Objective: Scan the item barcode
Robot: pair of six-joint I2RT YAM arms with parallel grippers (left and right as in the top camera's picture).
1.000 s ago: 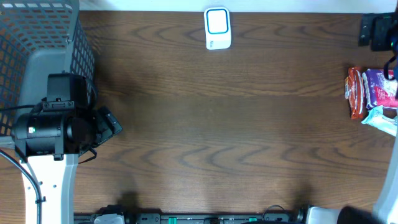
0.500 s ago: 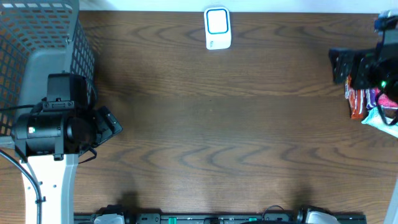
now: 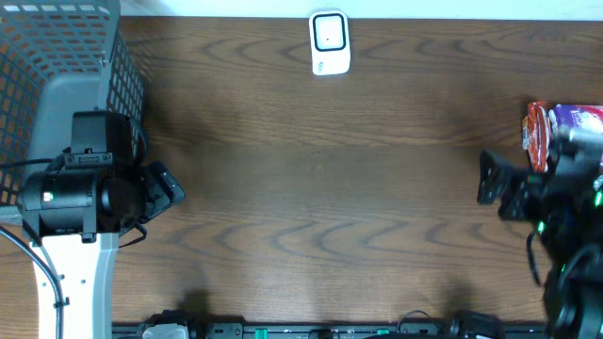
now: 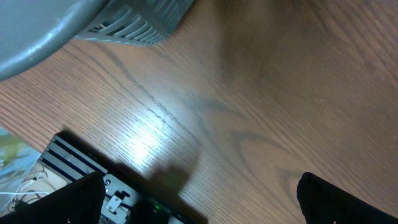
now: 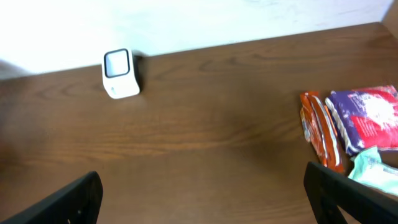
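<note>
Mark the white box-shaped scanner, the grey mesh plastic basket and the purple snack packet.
white box-shaped scanner (image 3: 329, 34), overhead view, on its dark-framed window
grey mesh plastic basket (image 3: 122, 80), overhead view, on its mesh side wall
purple snack packet (image 5: 365, 119), right wrist view, on its printed front

Dark wood-grain desk (image 3: 320, 188). A little white scanner (image 3: 329, 42) sits mid far edge, and a grey mesh basket (image 3: 121, 80) takes the far-left corner. A red packet (image 3: 535, 141), purple packet (image 3: 577, 121) and pale teal packet (image 5: 373, 171) are bunched together at the right edge.
</note>
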